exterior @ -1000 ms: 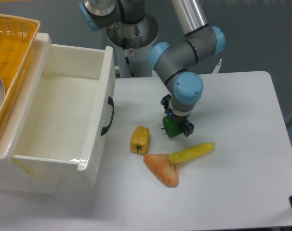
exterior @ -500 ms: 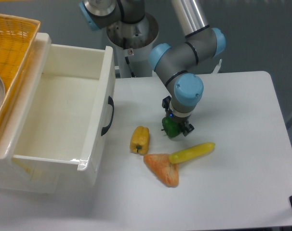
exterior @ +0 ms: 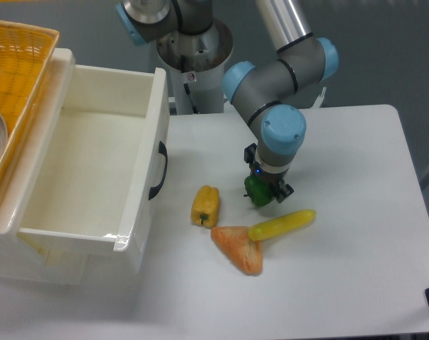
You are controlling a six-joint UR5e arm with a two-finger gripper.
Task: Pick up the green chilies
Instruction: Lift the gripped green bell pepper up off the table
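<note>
The gripper (exterior: 266,193) pinches the green chilies (exterior: 258,191) (grab step). Next it should lift straight up, away from the yellow chili (exterior: 281,224) just below.

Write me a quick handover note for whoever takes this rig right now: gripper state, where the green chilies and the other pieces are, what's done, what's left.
Gripper: down at the table, jaws closed around the green chilies.
Green chilies: between the jaws, right of the yellow bell pepper, just above the long yellow-green chili piece. Cannot tell whether it is clear of the table yet.
Orange piece: under the long piece's left end.
Done: grasp made.
Left: lift it clear; the drawer stands open at left.
</note>
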